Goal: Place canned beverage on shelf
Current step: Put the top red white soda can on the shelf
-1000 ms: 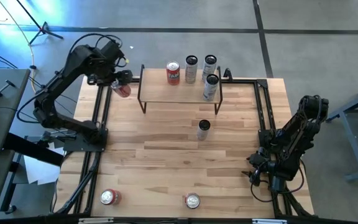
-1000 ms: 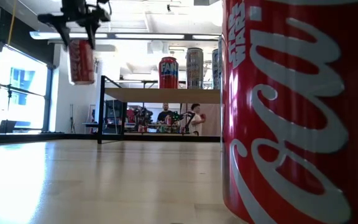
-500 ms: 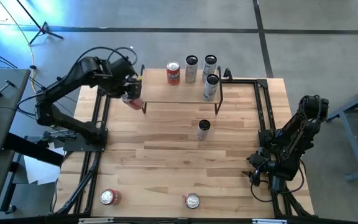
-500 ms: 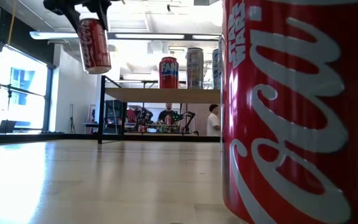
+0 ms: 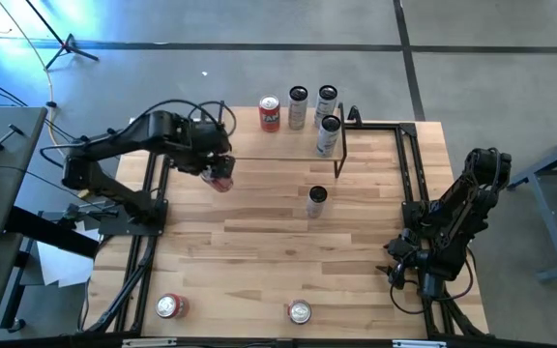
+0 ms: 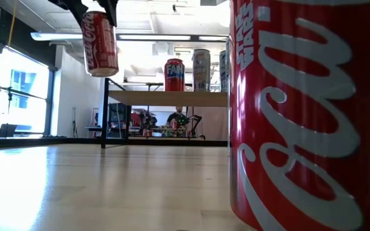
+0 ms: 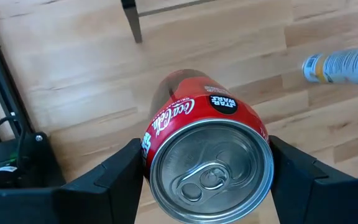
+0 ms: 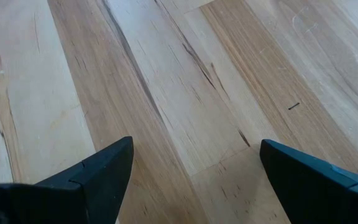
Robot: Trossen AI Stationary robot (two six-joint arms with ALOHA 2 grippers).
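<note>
A red Coca-Cola can (image 5: 222, 178) hangs in the air with my left gripper (image 5: 217, 164) shut on it. It is over the tabletop, just in front of the left end of the shelf (image 5: 278, 147). In the low view the can (image 6: 99, 42) shows high up, left of the shelf (image 6: 166, 97). On the shelf top stand a red Fanta can (image 5: 270, 113) and three silver cans (image 5: 326, 102). My right gripper (image 5: 401, 271) rests open near the table's right edge, over bare wood (image 8: 191, 124). My left gripper pinches the can's side wall just under the top rim (image 7: 149, 146) between its two fingers (image 7: 118, 180), one on each side. The fingers come from above, pointing down. The can hangs below them, nearly upright and lifted clear of the table.
A slim silver can (image 5: 316, 200) stands on the table in front of the shelf. Near the front edge stand a red can (image 5: 169, 306) and another can (image 5: 299, 312), which fills the low view's right half (image 6: 307, 115). The shelf's black leg (image 7: 131, 22) is close by.
My left gripper has carried the red can from beyond the shelf's left end toward the table's right and near edges, to a spot over the tabletop in front of the shelf's left corner. The gripper has rolled along the way. The can stays lifted clear.
</note>
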